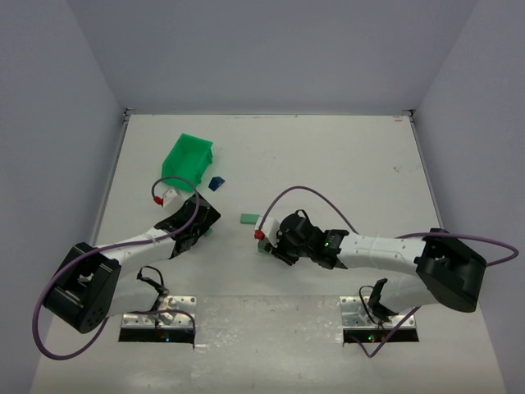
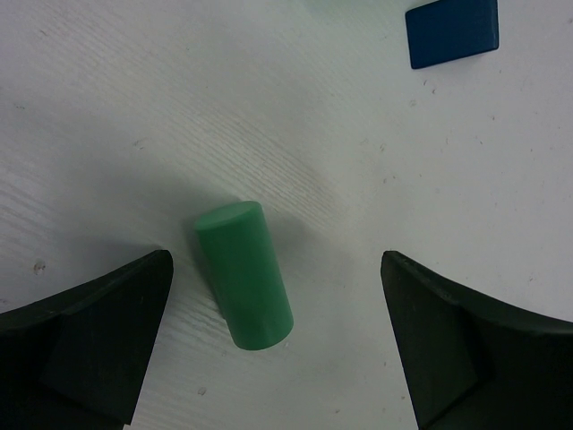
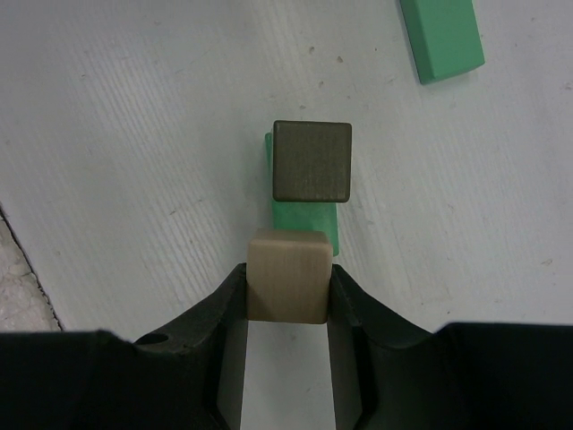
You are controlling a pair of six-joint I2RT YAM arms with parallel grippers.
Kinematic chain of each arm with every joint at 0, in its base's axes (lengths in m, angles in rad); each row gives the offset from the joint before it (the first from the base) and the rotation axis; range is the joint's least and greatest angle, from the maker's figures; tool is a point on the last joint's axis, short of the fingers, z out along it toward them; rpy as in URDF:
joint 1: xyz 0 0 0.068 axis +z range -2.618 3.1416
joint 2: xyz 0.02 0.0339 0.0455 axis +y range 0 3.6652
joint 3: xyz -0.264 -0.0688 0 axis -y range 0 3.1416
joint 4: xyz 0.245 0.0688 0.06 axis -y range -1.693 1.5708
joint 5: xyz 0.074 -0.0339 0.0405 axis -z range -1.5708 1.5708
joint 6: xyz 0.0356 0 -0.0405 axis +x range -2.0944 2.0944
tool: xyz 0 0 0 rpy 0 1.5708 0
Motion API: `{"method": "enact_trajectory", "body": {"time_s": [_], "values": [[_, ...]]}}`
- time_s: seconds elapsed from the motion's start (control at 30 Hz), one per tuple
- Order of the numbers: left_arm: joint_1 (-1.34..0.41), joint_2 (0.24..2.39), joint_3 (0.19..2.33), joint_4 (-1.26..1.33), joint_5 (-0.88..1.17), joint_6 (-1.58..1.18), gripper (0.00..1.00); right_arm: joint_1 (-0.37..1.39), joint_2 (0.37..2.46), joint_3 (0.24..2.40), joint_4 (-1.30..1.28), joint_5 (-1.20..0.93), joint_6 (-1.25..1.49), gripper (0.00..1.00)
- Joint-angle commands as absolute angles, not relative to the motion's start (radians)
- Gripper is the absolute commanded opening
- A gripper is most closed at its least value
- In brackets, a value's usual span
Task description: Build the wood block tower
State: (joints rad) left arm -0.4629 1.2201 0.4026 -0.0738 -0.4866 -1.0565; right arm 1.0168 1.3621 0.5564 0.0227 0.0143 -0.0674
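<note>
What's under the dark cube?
A green block, peeking out between the dark cube and the tan cube in the right gripper. The rest of it is covered.

No text, label, brand, number or sign can be read in any of the three views.
</note>
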Motion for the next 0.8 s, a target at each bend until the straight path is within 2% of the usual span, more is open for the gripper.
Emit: {"method": "enact_trajectory", "body": {"time_s": [0.0, 0.77], "values": [[-0.463, 1.198, 0.414, -0.064, -0.502, -1.068, 1.00, 1.020, 1.376, 0.609, 0.068, -0.023, -0.101, 0.35], [-0.463, 1.195, 0.424, -0.071, -0.507, -1.048, 1.00, 0.978, 1.420, 0.638, 0.067, -0.040, -0.092, 0.36]]}}
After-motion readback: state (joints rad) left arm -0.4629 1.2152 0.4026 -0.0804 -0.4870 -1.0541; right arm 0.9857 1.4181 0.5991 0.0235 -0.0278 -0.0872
